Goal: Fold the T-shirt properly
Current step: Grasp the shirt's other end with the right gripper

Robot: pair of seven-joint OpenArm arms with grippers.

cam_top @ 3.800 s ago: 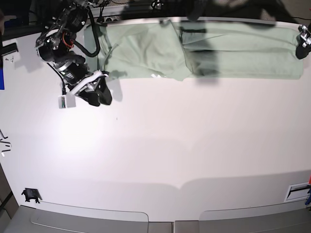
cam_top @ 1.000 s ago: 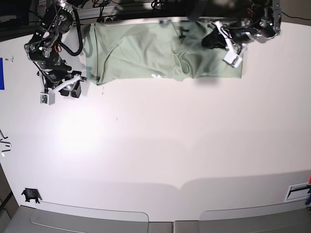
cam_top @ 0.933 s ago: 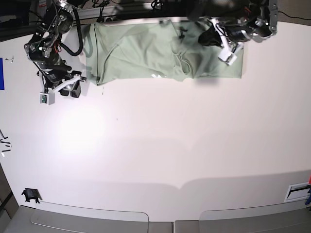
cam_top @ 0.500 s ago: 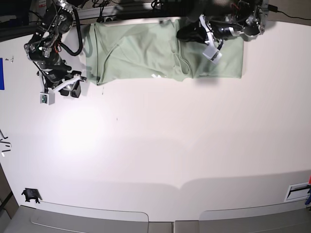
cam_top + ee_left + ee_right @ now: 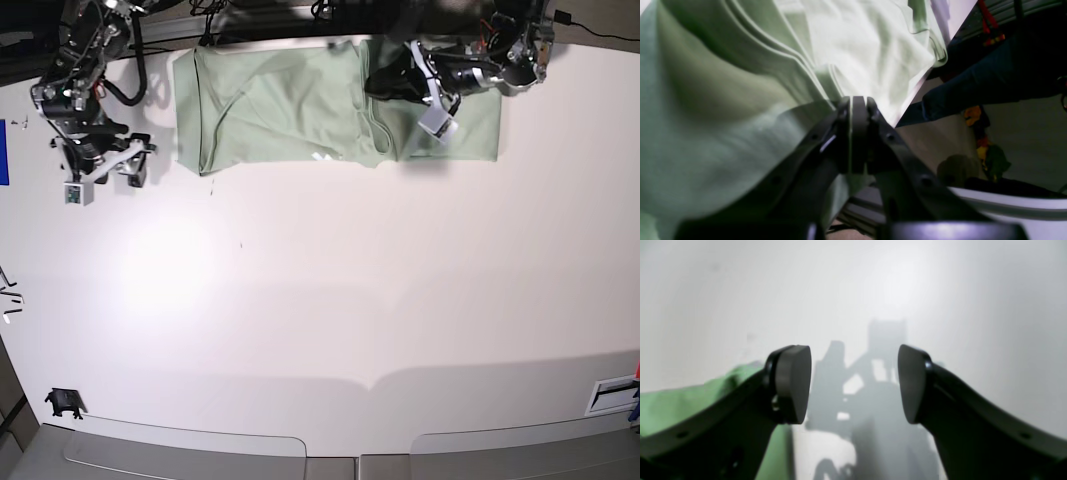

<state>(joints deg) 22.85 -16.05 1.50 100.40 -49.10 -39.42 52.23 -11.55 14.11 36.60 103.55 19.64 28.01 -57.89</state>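
In the left wrist view, the left end effector [image 5: 858, 110] is clenched with its pads pressed together over the T-shirt [image 5: 723, 110], whose pale green folds fill the left and upper middle of the frame, though a pinched layer cannot be made out. In the right wrist view, the right end effector [image 5: 855, 383] stands wide apart and empty above the white counter [image 5: 940, 290], with a corner of the T-shirt [image 5: 680, 400] at lower left. In the base view, the T-shirt [image 5: 290, 110] lies folded along the counter's [image 5: 330, 300] far edge, the left end effector [image 5: 385, 82] on it and the right end effector [image 5: 128, 172] just beside its other end.
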